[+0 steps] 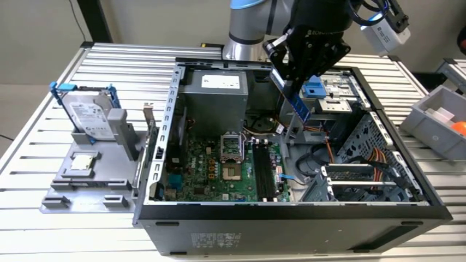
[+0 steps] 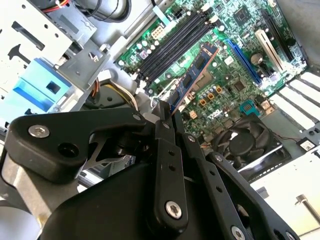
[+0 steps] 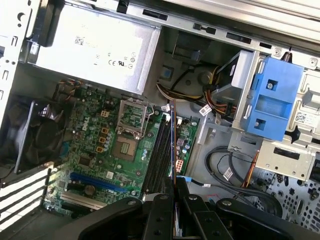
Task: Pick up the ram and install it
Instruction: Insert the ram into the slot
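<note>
My gripper (image 1: 290, 82) hangs over the open computer case (image 1: 291, 210), shut on the ram (image 1: 296, 103). The ram is a narrow blue stick pointing down from the fingers, above the area just behind the motherboard's black memory slots (image 1: 263, 172). In the second wrist view the ram (image 2: 192, 80) sticks out past the gripper (image 2: 169, 112), its dark chips showing, with the memory slots (image 2: 172, 42) beyond it. The first wrist view shows the ram (image 3: 173, 145) edge-on, lined up along the memory slots (image 3: 160, 150), rising from the gripper (image 3: 173, 186).
A silver hard drive in a blue frame (image 1: 91, 112) and a small square processor chip (image 1: 82, 164) sit on a grey stand at the exterior view's left. A grey bin (image 1: 437, 117) stands at the right. Inside the case are the power supply (image 1: 215, 98), cables and a drive cage (image 1: 368, 180).
</note>
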You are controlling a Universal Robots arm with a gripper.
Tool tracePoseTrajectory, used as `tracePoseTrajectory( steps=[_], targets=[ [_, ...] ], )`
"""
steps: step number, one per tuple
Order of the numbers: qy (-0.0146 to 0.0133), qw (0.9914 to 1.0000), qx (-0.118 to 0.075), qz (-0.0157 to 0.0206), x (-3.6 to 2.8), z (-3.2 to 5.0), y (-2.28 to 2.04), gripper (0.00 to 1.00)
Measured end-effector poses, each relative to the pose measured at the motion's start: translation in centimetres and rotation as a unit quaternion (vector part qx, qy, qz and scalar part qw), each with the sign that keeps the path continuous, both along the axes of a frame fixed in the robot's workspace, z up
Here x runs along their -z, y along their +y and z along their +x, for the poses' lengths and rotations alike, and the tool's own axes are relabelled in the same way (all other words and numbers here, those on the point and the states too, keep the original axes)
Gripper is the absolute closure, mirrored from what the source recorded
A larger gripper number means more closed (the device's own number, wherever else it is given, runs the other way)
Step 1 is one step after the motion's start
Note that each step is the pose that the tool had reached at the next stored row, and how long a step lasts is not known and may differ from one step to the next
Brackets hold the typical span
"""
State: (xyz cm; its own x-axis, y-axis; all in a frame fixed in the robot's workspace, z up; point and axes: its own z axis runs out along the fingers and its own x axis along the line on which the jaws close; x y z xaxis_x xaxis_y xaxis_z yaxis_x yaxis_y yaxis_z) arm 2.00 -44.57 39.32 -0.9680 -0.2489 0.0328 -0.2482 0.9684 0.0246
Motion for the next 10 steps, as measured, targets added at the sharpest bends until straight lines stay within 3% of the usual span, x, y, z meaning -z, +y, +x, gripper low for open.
tracePoseTrajectory(
  steps=[4, 10],
  targets=[
    [0.0, 1.0, 0.002, 0.0, 0.03, 0.0, 0.0, 1.0],
    [0.0, 0.9996, 0.028, -0.0001, 0.22, 0.0, 0.0, 1.0]
  ],
)
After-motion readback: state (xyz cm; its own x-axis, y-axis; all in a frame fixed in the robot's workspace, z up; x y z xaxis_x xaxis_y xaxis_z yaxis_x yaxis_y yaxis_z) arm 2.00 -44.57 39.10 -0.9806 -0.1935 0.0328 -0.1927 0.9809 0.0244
